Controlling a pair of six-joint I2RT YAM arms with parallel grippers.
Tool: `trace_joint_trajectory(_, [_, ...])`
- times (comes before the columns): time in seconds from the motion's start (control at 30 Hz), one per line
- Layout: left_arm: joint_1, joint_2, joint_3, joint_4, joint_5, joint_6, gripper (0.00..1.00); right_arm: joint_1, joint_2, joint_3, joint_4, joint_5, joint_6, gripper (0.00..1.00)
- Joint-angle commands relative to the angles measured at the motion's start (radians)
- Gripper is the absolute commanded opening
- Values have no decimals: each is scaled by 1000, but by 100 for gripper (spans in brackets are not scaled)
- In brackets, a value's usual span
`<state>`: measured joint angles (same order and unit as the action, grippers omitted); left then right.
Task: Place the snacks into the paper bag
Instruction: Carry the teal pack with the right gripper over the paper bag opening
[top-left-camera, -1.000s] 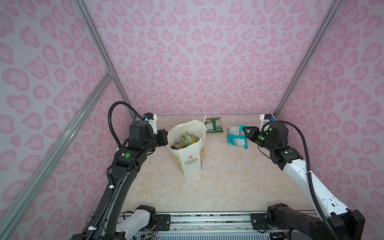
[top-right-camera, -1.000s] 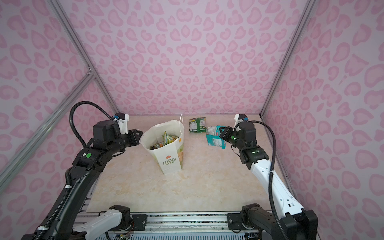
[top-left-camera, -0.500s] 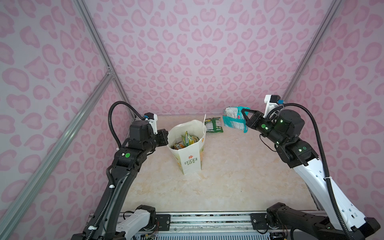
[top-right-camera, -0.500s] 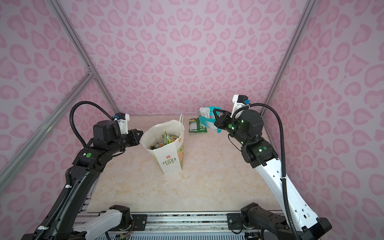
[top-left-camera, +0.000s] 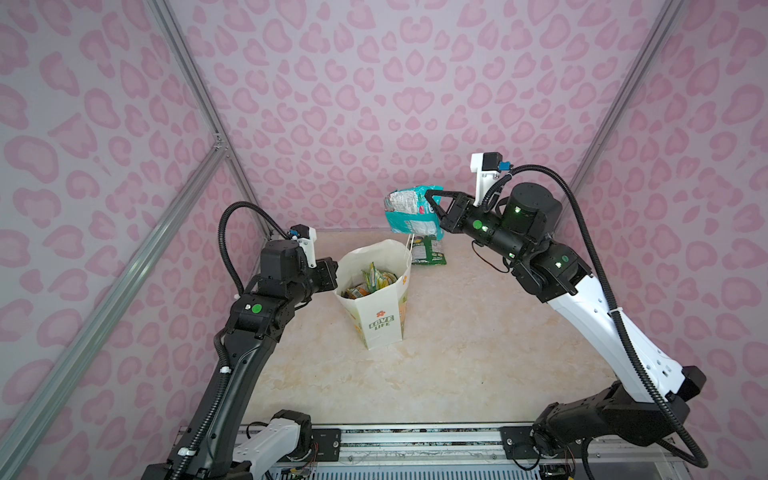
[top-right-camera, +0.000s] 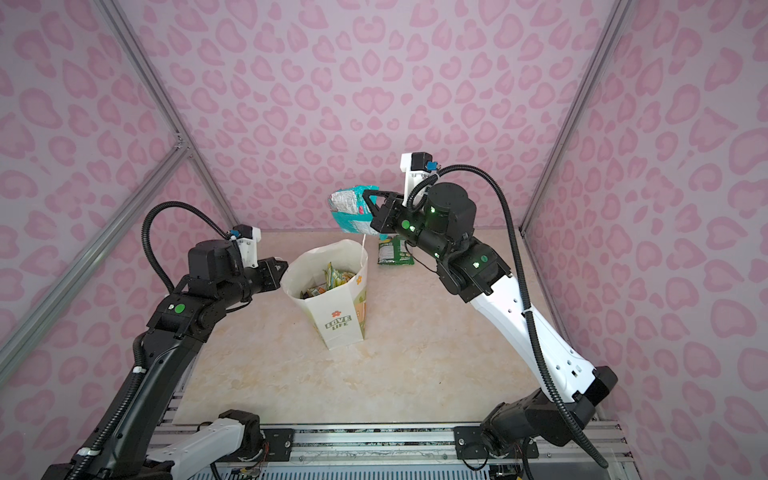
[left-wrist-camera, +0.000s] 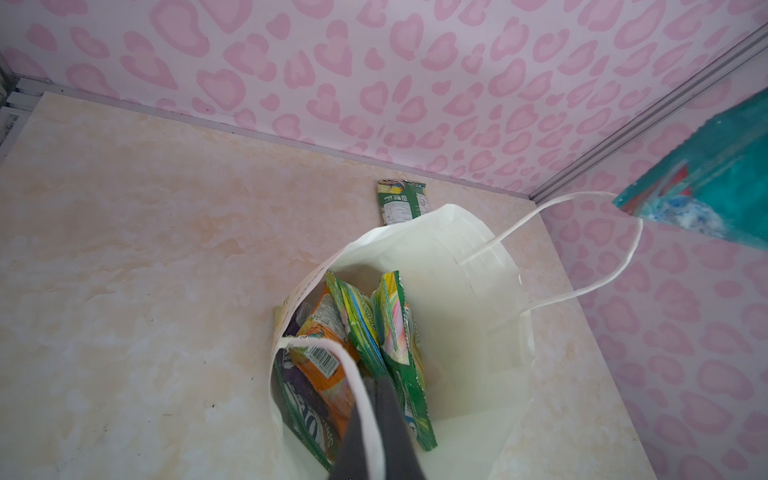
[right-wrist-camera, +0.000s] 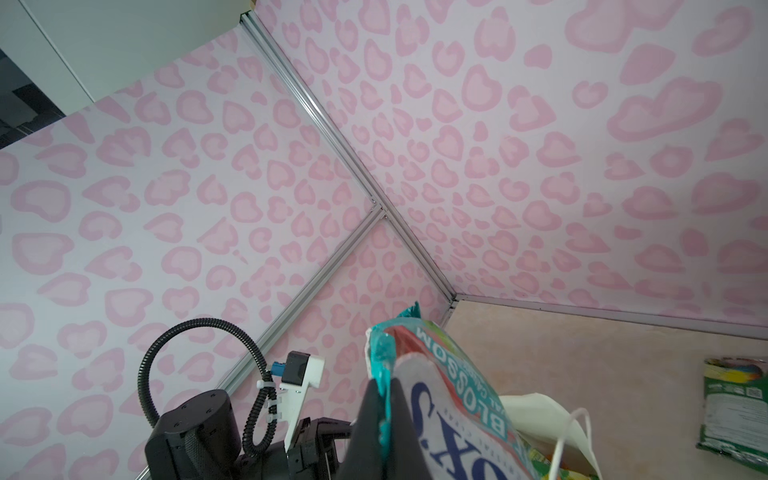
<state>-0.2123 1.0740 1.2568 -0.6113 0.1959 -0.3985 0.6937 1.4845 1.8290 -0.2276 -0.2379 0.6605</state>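
on the pale, marble-look table (top-left-camera: 457, 353) a white paper bag (top-left-camera: 380, 328) stands upright with its mouth open, green "love life" lettering under a small red flower on its front. the left gripper (top-right-camera: 282, 266) has its fingers pinched together on the bag's left rim, holding the thin, creasable paper spread. in the left wrist view a white cord handle (left-wrist-camera: 357, 374) loops over one dark finger (left-wrist-camera: 374, 436).

inside, the snacks (left-wrist-camera: 361, 328) stand on edge against one side: glossy packets with crimped seams in green-yellow, orange and purple. much of the bag is free.

raised in the air near the bag's far rim and not touching it, the right gripper (top-left-camera: 432, 205) is clamped on the edge of a teal-white packet (top-left-camera: 409, 212), puffed and crinkled. it looks light and soft, air-cushioned rather than stiff. the slick film would likely slide in a loose grip, so the flat edge where it is pinched seems the sound place to hold it, and the filling probably should not be squeezed. the bag looks light enough to tip if a packet catches its rim.

farther back a dark green packet (top-left-camera: 430, 251) lies flat on the table near the far wall, well apart from both grippers. behind it rise matte walls (top-left-camera: 374, 104) printed with pink hearts, framed by aluminium rails (top-left-camera: 199, 95).
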Motion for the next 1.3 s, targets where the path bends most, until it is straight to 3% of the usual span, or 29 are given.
trace_joint_trajectory(0.0, [-1, 1, -3, 28, 10, 6, 3, 16, 53, 42, 54, -34, -3, 0])
trace_joint_trajectory(0.2, [0, 0, -3, 28, 7, 7, 3, 41, 145, 54, 37, -68, 12, 0])
trace_joint_trajectory(0.6, [-1, 2, -4, 28, 10, 7, 3, 82, 210, -89, -55, -91, -7, 0])
trace_joint_trajectory(1.03, [0, 4, -4, 28, 13, 7, 3, 102, 376, 107, -292, -130, -115, 0])
trace_joint_trajectory(1.27, [-1, 9, -4, 30, 16, 7, 3, 109, 435, 262, -337, -130, -141, 0])
